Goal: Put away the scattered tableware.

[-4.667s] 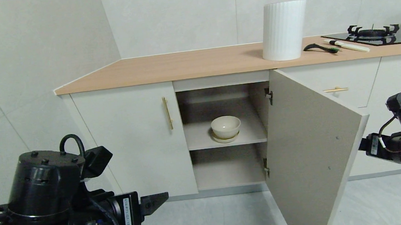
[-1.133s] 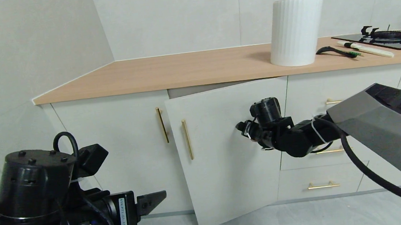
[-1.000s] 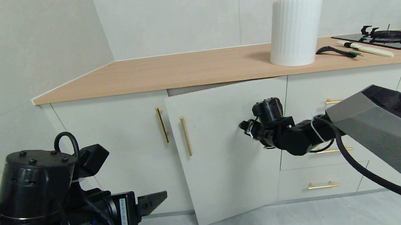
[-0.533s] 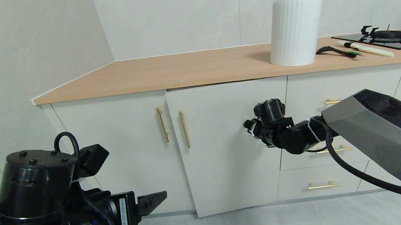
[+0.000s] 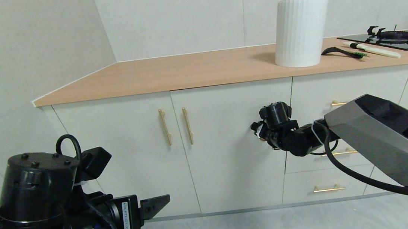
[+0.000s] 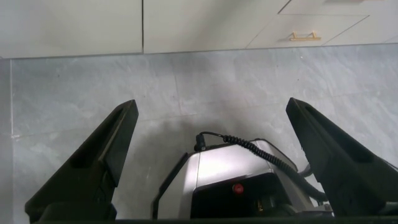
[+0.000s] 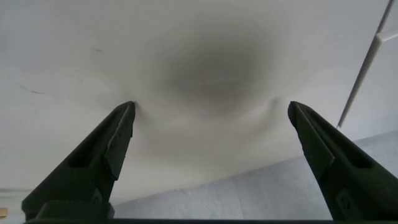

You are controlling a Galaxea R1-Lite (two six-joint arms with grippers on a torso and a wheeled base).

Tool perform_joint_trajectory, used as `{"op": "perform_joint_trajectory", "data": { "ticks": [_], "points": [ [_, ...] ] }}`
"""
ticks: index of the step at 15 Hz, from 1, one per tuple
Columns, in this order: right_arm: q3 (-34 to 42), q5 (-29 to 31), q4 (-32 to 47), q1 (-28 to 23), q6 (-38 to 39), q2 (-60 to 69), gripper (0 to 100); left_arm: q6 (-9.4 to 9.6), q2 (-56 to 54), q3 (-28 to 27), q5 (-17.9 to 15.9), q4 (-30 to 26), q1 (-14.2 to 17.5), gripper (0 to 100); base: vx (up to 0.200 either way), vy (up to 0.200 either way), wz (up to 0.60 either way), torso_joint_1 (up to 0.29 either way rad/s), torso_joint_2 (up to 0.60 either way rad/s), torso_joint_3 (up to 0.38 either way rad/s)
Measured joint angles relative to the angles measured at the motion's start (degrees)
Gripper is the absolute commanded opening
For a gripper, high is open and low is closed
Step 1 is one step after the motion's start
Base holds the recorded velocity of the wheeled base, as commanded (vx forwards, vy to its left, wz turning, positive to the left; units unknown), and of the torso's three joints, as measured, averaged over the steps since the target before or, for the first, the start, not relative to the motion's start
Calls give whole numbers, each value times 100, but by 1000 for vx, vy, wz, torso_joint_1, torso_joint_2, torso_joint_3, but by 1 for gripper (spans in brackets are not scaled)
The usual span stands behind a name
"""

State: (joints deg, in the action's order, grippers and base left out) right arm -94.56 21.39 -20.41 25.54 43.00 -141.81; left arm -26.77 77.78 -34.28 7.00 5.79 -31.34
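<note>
My head camera looks forward and slightly down, well back from the countertop (image 5: 184,69). The right wrist camera faces the cabinet door (image 7: 205,62) from very close — the head view shares that door — while the left wrist camera points down at the floor (image 6: 217,93).

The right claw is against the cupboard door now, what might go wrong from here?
The right claw is open with its tips against the shut cupboard door; pushing further could strain the arm or mark the panel. Its cable loops close to a drawer handle and might snag as the arm pulls back.
</note>
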Motion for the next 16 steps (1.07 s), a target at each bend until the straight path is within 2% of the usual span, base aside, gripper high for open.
{"op": "perform_joint_trajectory", "data": {
  "ticks": [11, 16],
  "points": [
    [101, 13, 10, 26, -11, 94, 100, -2, 0, 0, -7, 4, 6, 100, 0, 0, 0, 0, 0, 0],
    [1185, -76, -4, 393, -230, 1384, 100, 0, -104, -9, 22, 9, 17, 100, 0, 0, 0, 0, 0, 0]
  ]
}}
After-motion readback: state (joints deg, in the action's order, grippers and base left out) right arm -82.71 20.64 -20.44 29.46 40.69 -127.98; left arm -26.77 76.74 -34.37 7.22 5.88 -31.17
